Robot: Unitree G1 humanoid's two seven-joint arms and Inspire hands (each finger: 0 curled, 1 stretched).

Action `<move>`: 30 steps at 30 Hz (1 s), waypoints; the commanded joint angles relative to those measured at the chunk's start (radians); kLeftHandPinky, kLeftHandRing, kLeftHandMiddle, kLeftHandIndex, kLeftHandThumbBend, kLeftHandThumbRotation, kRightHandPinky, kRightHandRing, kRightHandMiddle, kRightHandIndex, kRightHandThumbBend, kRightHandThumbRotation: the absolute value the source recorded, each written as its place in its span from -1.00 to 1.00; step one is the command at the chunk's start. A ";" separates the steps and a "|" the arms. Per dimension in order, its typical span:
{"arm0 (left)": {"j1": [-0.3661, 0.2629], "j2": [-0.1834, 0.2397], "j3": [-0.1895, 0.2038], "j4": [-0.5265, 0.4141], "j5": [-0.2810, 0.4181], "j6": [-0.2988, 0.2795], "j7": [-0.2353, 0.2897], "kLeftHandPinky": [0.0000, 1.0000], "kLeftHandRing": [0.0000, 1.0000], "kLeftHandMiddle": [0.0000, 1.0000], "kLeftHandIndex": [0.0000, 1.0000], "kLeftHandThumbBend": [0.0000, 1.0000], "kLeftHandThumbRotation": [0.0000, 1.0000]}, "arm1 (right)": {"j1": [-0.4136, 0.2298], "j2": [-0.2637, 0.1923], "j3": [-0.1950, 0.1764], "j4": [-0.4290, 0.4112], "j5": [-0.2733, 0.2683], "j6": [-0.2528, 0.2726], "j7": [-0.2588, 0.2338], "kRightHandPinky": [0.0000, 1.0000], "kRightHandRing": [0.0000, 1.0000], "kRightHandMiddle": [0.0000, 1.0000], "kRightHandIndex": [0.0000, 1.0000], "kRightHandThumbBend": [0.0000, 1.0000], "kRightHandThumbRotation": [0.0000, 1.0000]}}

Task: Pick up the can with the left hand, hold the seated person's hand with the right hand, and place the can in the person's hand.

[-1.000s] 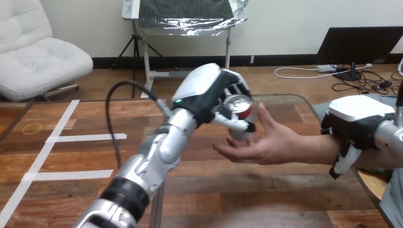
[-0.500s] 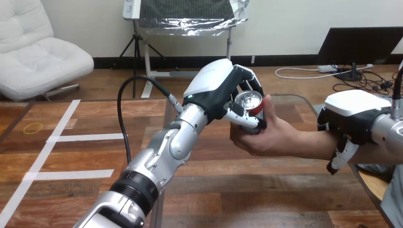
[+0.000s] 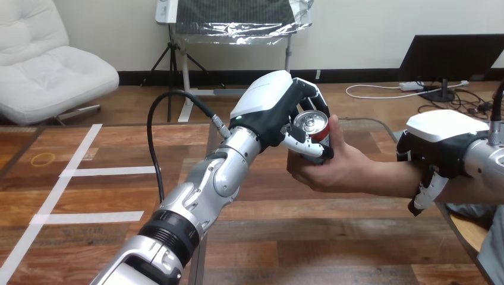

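Fingers of the left hand are curled round the red can, silver top tipped toward the camera, and what's inside can't be seen. The person's hand wraps the can from below, so both are on it, up above the wooden table. At the right, the right hand sits on the person's forearm, its fingers hooked down over it.
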 commanded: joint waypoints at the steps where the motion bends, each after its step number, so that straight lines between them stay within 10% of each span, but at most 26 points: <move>1: -0.119 -0.088 -0.044 -0.013 0.019 -0.023 0.010 -0.15 -0.12 -0.03 -0.04 0.23 -1.00 | -0.165 0.001 -0.062 -0.081 0.012 -0.008 -0.016 -0.37 -0.22 -0.08 -0.04 0.55 -1.00; 30: -0.115 -0.072 -0.057 0.013 0.024 -0.023 -0.011 -0.22 -0.13 -0.02 -0.03 0.22 -1.00 | -0.127 -0.011 -0.073 -0.095 0.018 0.020 -0.005 -0.40 -0.26 -0.10 0.05 0.53 -1.00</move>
